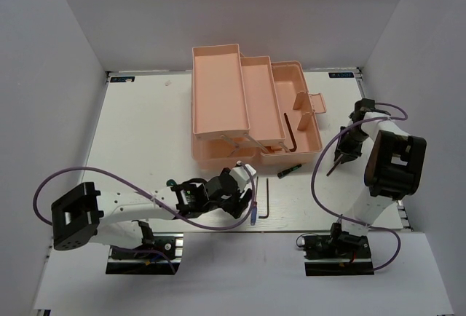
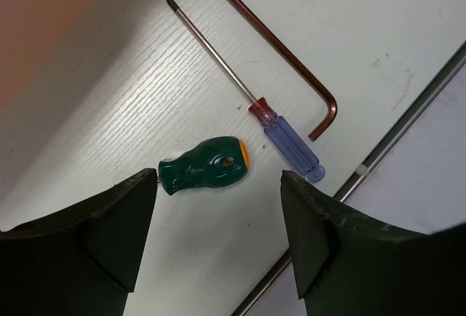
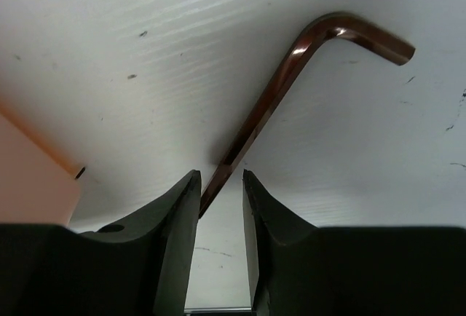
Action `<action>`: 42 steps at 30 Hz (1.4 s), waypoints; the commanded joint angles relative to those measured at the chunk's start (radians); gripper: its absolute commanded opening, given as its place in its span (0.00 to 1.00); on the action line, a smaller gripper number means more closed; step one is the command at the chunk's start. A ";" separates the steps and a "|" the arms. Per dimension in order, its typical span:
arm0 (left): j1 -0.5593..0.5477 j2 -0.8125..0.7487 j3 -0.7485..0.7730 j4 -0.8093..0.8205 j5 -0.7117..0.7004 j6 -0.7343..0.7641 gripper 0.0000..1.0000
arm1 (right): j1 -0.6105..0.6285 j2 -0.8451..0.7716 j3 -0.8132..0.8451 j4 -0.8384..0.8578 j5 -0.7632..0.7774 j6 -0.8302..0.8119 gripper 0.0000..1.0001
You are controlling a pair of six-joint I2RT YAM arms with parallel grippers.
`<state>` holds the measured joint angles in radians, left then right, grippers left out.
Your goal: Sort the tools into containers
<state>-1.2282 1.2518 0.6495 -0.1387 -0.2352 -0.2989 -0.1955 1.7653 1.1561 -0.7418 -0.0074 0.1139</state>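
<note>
Left tool [image 1: 240, 201] hovers low by the table's [image 1: 145, 134] near edge, jaws wide; right tool [image 1: 335, 163], near the right edge, slightly parted.

We see a peach-pink toolbox [image 1: 218, 90] on a white worktop [image 1: 145, 134] whose surface carries a fine, pale wood-grain pattern. Near the worktop's front edge, the stubby screwdriver [image 2: 207, 164] has a dark green handle with an orange end cap. The slim screwdriver [image 2: 291, 145] beside it has a translucent blue handle, a red collar and a silver shaft. The hex key [image 2: 277, 46] beside them reads black from above and glossy reddish-brown up close. The thin screwdriver [image 1: 289, 170] is blue, red and silver.
</note>
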 commanded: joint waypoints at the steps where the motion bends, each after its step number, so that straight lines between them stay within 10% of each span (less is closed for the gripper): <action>1: -0.007 0.018 0.033 0.028 0.007 -0.014 0.79 | -0.005 0.034 0.022 0.044 0.041 0.030 0.36; 9: -0.007 0.081 0.064 0.070 0.016 -0.034 0.79 | -0.005 0.095 0.010 0.087 0.050 0.055 0.36; 16: -0.007 0.133 0.108 0.120 0.025 -0.043 0.79 | -0.015 0.091 -0.024 0.099 0.034 0.066 0.00; 32: -0.054 0.514 0.427 -0.005 0.008 -0.235 0.57 | -0.039 -0.303 0.051 0.027 -0.238 -0.065 0.00; 42: -0.096 0.603 0.547 -0.197 -0.168 -0.361 0.57 | 0.024 -0.200 0.273 0.008 -0.597 -0.051 0.00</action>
<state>-1.3136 1.8687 1.1503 -0.2668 -0.3210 -0.6052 -0.2070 1.5009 1.3632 -0.7200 -0.4168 0.0677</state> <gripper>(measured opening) 0.567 0.038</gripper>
